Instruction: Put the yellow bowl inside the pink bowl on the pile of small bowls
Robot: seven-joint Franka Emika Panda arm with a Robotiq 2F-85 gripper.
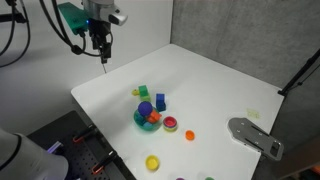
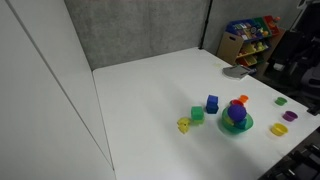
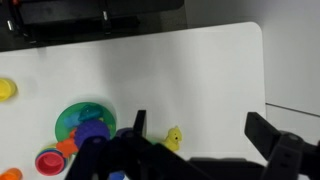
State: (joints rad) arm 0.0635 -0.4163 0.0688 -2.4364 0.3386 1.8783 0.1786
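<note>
The yellow bowl (image 1: pixel 153 162) sits alone near the table's front edge; in the wrist view (image 3: pixel 5 90) it is at the left border. The pink bowl (image 1: pixel 171 124) stands beside the pile of toys; in the wrist view the pink bowl (image 3: pixel 50 161) is just below the pile's teal bowl (image 3: pixel 85 120). The pile also shows in an exterior view (image 2: pixel 236 118). My gripper (image 1: pixel 104 54) hangs high above the table, well above all of them. Its fingers (image 3: pixel 200 135) are spread wide and hold nothing.
A small orange round piece (image 1: pixel 189 133) lies beside the pink bowl. A green block (image 1: pixel 141 92) and a blue block (image 1: pixel 160 101) stand behind the pile. A small yellow figure (image 3: pixel 173 138) sits beside the green block. A grey plate (image 1: pixel 255 135) overhangs the table's edge.
</note>
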